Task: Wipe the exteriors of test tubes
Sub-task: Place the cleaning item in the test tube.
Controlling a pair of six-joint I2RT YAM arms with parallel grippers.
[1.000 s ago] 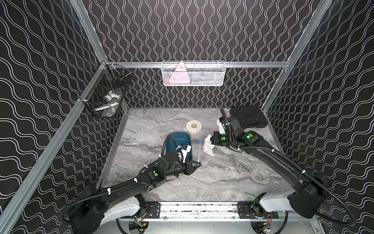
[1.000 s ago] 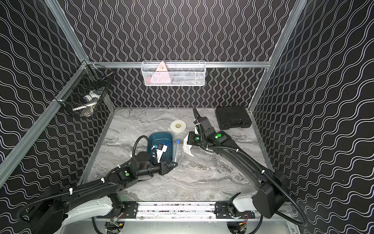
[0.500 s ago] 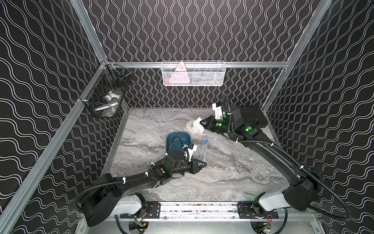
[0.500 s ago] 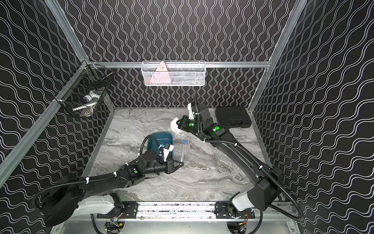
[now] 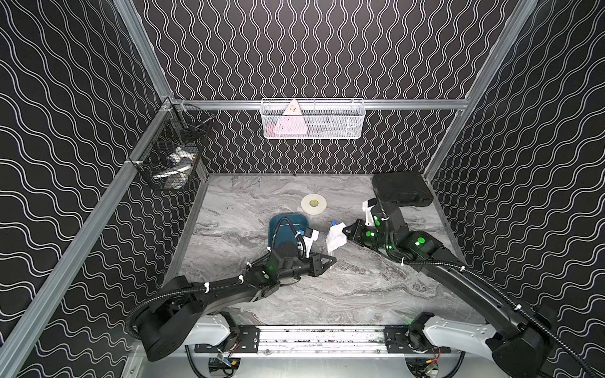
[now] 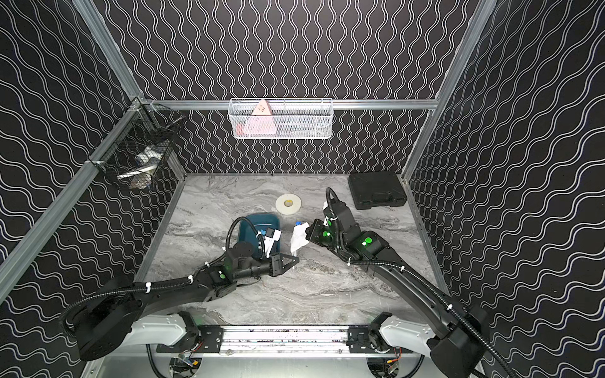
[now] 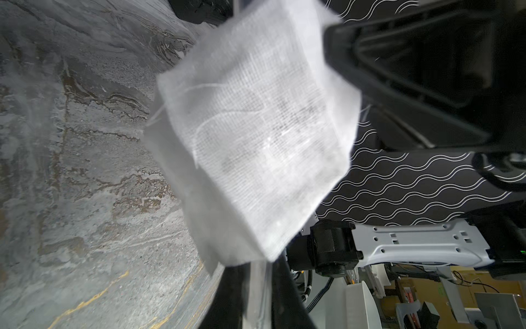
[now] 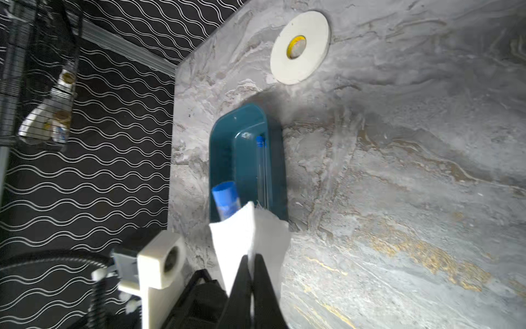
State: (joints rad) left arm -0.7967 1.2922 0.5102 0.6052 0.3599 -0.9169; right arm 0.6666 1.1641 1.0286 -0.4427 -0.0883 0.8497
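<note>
The left gripper (image 5: 330, 261) clamps a thin, clear, blue-capped test tube (image 8: 225, 199) mid-surface. The right gripper (image 5: 344, 231) pinches woven white gauze (image 5: 336, 240) around it. A second test tube (image 8: 261, 171) lies in the glossy teal tray (image 8: 220, 136).

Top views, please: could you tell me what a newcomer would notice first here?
Mid-table, the right end effector pinches a white gauze cloth around a blue-capped test tube, whose lower end the left end effector grips. Beside them sits a teal tray.
</note>
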